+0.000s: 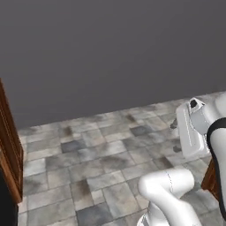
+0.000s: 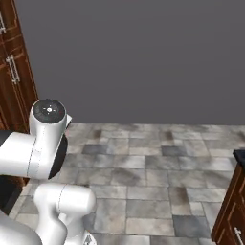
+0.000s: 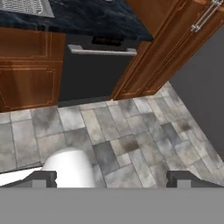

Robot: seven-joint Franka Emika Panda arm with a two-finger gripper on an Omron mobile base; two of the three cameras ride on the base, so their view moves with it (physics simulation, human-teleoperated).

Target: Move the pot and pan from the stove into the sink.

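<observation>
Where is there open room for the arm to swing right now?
Open: the tiled floor running to the grey wall. Tighter by the wood cabinets on one side and the dark counter with its black appliance.

Base views floorward; hand view cabinetward

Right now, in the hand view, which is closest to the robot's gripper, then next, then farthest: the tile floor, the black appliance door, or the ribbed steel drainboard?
From the open gripper:
1. Tile floor, right in front of the fingertips.
2. Black appliance door, past the floor, set between the wooden cabinets.
3. Ribbed steel drainboard, up on the dark counter at the top left corner.
</observation>
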